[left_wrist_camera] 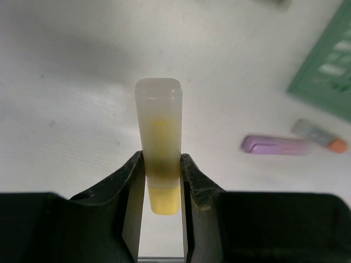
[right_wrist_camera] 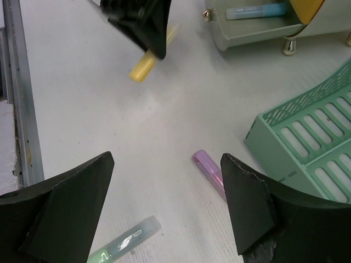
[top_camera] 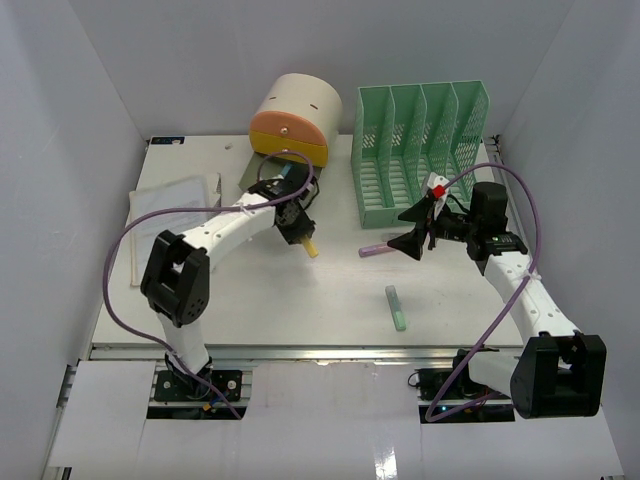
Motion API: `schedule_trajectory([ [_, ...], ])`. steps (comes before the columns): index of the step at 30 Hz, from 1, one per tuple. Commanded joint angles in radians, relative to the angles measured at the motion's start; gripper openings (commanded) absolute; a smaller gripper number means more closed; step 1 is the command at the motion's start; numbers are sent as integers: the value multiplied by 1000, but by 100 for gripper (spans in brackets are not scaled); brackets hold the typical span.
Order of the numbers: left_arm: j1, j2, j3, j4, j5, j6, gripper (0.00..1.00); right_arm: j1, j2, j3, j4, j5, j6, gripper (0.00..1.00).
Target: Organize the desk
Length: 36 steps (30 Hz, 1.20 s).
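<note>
Desk (top_camera: 270, 300): spanned the middle of the top view, flat and white, rail along the near edge, pens loose across the middle. Saw yellow marker (left_wrist_camera: 159, 126) pinched in left gripper (left_wrist_camera: 162, 164), over bare desk just in front of drawer box (top_camera: 295, 120). Gripped low, near one end, with most of the body sticking out past the fingertips. Judged that a weak hold: could pivot or slip on a fast swing, or clip the front of the open drawer (right_wrist_camera: 258, 27) if aimed there. Found right gripper (right_wrist_camera: 167, 164) spread wide, holding nothing, above purple marker (right_wrist_camera: 211, 172). Could nudge it into a roll toward green rack (top_camera: 420, 150) if lowered off-centre. Noted both wrists close together mid-desk; could collide on crossing paths. Noted green marker (top_camera: 397, 307) lying loose, nearer the rail.
</note>
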<state>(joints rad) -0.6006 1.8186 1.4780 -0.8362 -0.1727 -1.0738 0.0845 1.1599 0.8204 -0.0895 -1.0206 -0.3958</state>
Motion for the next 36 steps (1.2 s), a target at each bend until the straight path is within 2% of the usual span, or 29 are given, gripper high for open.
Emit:
schedule_trajectory([
  [1,163,-85,27,94,94,37,6,-8,-11,-7,39,-15,3,85],
  [7,289,67,263,91,229,11,7,-16,-8,-14,38,-16,-6,85],
  [12,329,252,477,43,277,-26,14,-26,-5,-16,27,-14,-21,85],
  [14,343,324,545,16,287,-40,31,-29,-3,-18,24,-12,-26,85],
  [15,348,332,566,11,288,-47,32,-30,-3,-18,21,-11,-28,85],
  [18,363,384,610,44,333,-45,63,-33,1,-20,10,-5,-43,85],
  [19,364,391,613,59,345,-34,67,-34,4,-20,5,-4,-48,85],
  [23,364,372,606,112,371,11,78,-34,15,-18,-18,-10,-66,85],
  [28,367,292,532,175,388,123,80,-25,56,5,-146,-62,-135,85],
  [30,369,226,469,231,413,219,80,10,80,37,-249,-16,-183,84],
  [33,376,89,366,345,507,379,80,95,95,62,-337,189,-224,84],
  [36,387,-74,115,462,587,560,80,185,81,37,-380,407,-212,85],
])
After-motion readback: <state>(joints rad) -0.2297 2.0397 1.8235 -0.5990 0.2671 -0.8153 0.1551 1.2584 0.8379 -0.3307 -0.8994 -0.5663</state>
